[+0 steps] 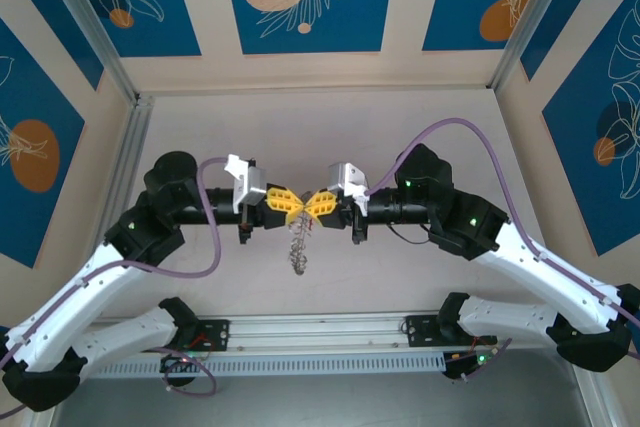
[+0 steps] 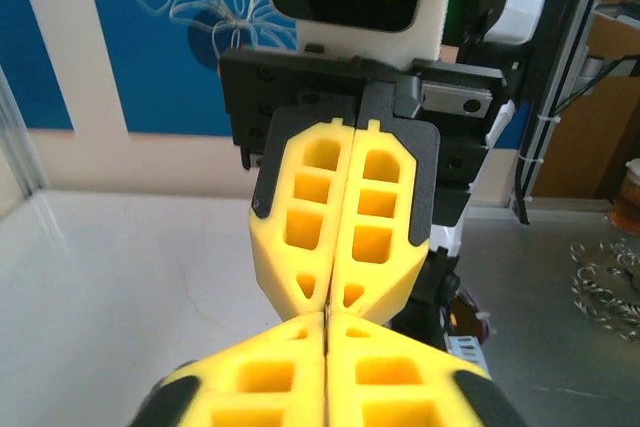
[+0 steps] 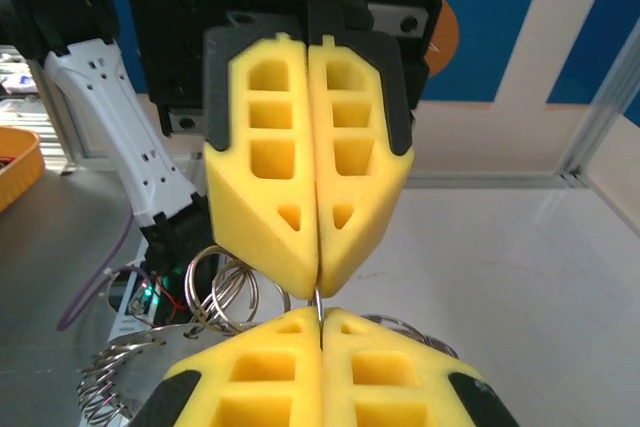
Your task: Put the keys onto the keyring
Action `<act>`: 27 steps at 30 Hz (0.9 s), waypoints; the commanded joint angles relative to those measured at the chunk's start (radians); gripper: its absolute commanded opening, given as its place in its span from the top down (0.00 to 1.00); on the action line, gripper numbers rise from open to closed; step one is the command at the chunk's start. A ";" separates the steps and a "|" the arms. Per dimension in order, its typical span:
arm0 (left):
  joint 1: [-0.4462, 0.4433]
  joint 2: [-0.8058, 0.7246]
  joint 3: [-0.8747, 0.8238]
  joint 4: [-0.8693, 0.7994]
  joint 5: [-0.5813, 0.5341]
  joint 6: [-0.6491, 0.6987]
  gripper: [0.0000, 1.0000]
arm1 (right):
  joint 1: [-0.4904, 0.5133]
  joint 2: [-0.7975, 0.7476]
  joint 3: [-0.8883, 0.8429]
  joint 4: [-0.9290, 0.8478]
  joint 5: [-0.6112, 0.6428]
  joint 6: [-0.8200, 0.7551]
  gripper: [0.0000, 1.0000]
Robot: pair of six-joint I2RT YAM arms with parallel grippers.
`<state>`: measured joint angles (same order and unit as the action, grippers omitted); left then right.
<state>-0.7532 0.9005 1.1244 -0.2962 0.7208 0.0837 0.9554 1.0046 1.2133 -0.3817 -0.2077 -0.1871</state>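
The keyring (image 1: 298,247) hangs as a silvery bunch above the middle of the worktop (image 1: 430,277), just under the place where the left arm (image 1: 190,209) and the right arm (image 1: 420,205) meet tip to tip. The left jaws are opening slightly and the right jaws are clenched on its thin wire. The threading step seems in hand; next, one side must hold firm while the other works gently along the coil.
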 commanded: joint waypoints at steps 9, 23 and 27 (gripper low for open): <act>-0.005 0.127 0.314 -0.573 -0.245 0.247 0.66 | 0.026 0.181 0.291 -0.360 0.120 -0.048 1.00; -0.018 0.141 0.270 -0.549 -0.225 0.248 0.69 | 0.068 0.228 0.354 -0.381 0.100 -0.089 1.00; -0.024 0.141 0.259 -0.534 -0.203 0.247 0.70 | 0.069 0.240 0.363 -0.384 0.090 -0.094 1.00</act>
<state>-0.7609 1.0492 1.3991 -0.8310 0.4885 0.3176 1.0153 1.2442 1.5368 -0.7826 -0.0856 -0.2626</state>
